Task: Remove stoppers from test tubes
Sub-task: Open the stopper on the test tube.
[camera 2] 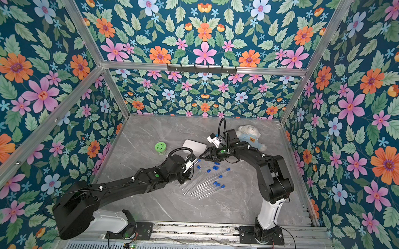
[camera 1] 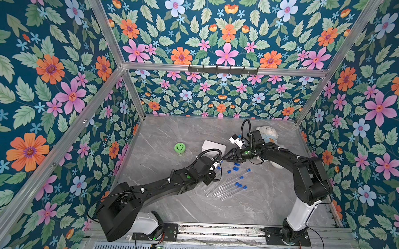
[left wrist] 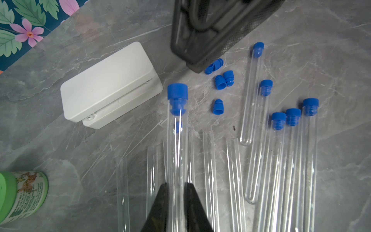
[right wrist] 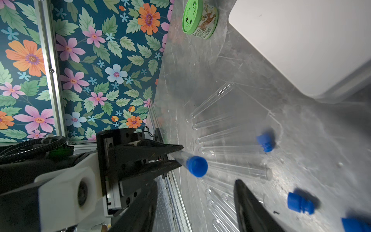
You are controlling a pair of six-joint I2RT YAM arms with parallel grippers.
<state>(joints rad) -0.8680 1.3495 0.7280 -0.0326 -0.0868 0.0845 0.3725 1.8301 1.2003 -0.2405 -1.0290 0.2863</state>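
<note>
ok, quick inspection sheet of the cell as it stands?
Surface: grey marbled tabletop, a few dark specks.
Job's things: five stoppered tubes and several open tubes lying flat; at least four loose stoppers beside them.
Clutter: white box, green-lidded jar, plush toy, all beyond the tubes.
Grippers: left gripper shut on a sixth tube; right gripper open, facing that tube's stopper, not yet on it.
Cables: black cable loop at the left wrist, another loop at the right wrist.
Surroundings: floral walls, aluminium frame.
</note>
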